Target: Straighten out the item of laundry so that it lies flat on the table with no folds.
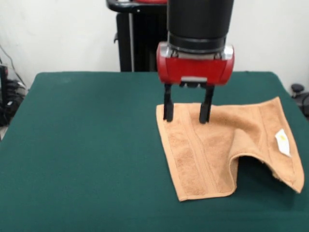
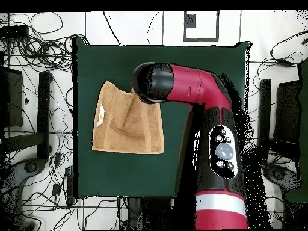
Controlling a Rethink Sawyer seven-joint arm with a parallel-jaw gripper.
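- The orange-tan terry hand towel (image 1: 217,145), rectangular with woven border bands, is seen on the right half of the dark green felt-topped table (image 1: 82,145) in the front view, partly spread and not yet flat.
- A raised ridge is visible across its right part: a hump runs toward the near edge, and the corner carrying the small white label (image 1: 282,141) is draped over a shadowed hollow.
- The gripper (image 1: 187,110) of the red and black arm (image 2: 198,90) is held over the towel's near left part, its two dark fingers (image 1: 168,104) spread apart and pointing down, with nothing pinched between them; the tips are well above the cloth, not in contact with it.
- Risk, as judged: if the fingers are closed this near the towel's edge, only a thin lip of terry might be caught and could slip free in a pull.
- A pull in the wrong direction could drag the whole towel across the felt, and the ridge would be left, or deepened.
- In the front view the spread fingers and the height of the hump are shown; in the overhead view the gripper is hidden beneath the arm's black wrist.
- From overhead the towel's (image 2: 129,120) outline and its place near one table edge are given.
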